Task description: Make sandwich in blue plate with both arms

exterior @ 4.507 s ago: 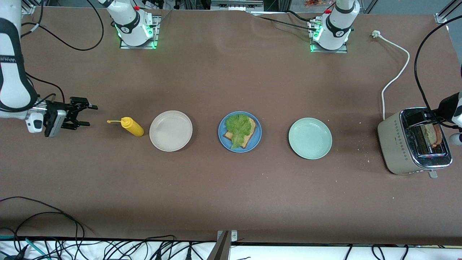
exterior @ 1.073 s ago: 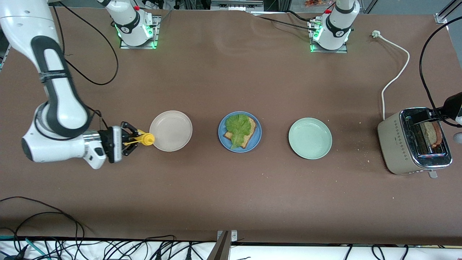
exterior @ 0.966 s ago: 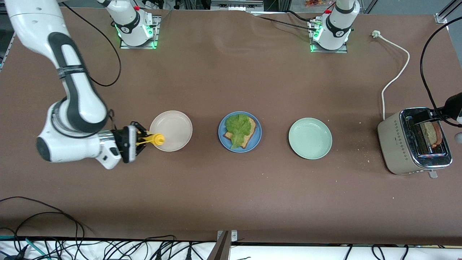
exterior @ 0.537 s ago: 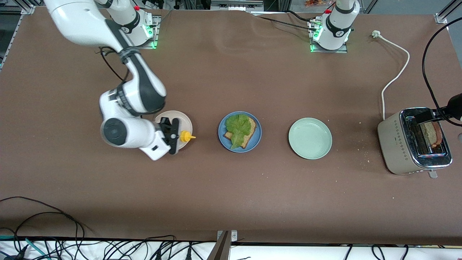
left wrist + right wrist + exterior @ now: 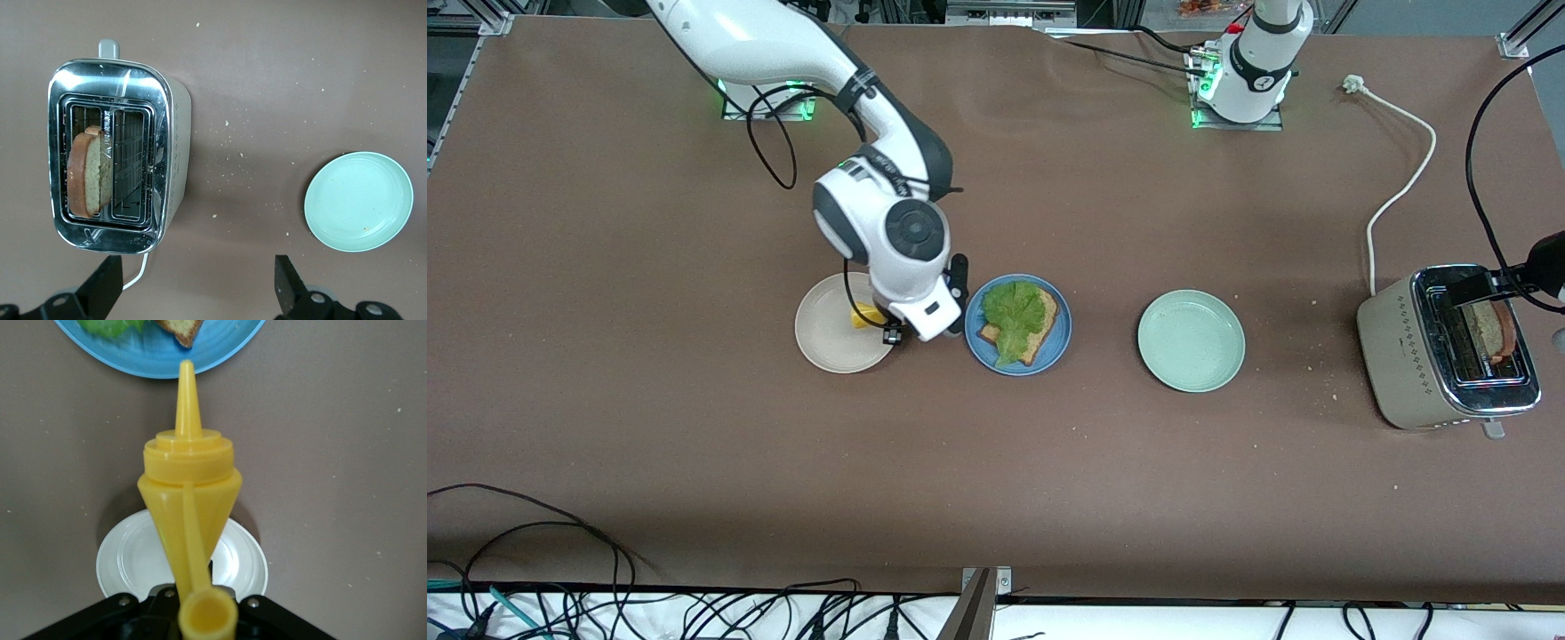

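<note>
1. Sandwich (image 5: 1018,322), one bread slice under lettuce, lies on the blue plate (image 5: 1056,342).
2. Right gripper (image 5: 880,324), clenched on the yellow sauce bottle (image 5: 189,500), has swung from the table's end to over the beige plate (image 5: 827,342), nozzle toward the sandwich; saucing looks next.
3. Left gripper (image 5: 193,293) waits released over the toaster (image 5: 1440,351).

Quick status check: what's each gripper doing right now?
Left gripper: open, holding nothing, over the table by the toaster.
Right gripper: shut on the yellow squeeze bottle, over the beige plate next to the blue plate.
</note>
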Tool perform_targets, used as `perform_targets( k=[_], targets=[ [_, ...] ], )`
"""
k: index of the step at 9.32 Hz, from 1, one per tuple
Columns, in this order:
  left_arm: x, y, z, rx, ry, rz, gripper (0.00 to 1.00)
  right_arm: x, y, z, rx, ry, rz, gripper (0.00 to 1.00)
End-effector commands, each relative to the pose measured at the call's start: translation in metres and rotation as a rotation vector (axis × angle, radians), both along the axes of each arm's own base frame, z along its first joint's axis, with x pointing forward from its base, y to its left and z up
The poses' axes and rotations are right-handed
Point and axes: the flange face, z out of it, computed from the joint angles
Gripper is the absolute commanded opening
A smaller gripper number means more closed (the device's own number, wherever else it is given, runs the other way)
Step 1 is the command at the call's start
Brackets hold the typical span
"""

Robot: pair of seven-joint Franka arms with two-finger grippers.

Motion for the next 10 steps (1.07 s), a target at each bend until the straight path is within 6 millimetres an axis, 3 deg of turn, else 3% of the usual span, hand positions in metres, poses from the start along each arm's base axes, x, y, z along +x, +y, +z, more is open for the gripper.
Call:
perform_targets(
  k=[1,3,5,7,8,10],
  targets=[
    [0.001,0.002,0.003,0.022,0.006,-0.006,1.00,-0.043,0.050,-0.003,-0.179,-0.145,0.010,0.00],
    [0.001,0.002,0.001,0.022,0.009,-0.006,1.00,-0.063,0.071,-0.019,-0.243,-0.199,0.041,0.00],
    [0.002,0.003,0.000,0.023,0.009,-0.006,1.00,-0.079,0.085,-0.018,-0.299,-0.236,0.084,0.00],
    [0.002,0.003,0.000,0.024,0.011,-0.007,1.00,-0.075,0.081,-0.017,-0.301,-0.235,0.083,0.00],
    [0.002,0.003,0.000,0.024,0.011,-0.007,1.00,-0.073,0.079,-0.007,-0.290,-0.239,0.074,0.00],
    [0.001,0.008,0.000,0.025,0.009,0.002,1.00,-0.061,0.062,0.030,-0.204,-0.188,0.004,0.00]
  ],
)
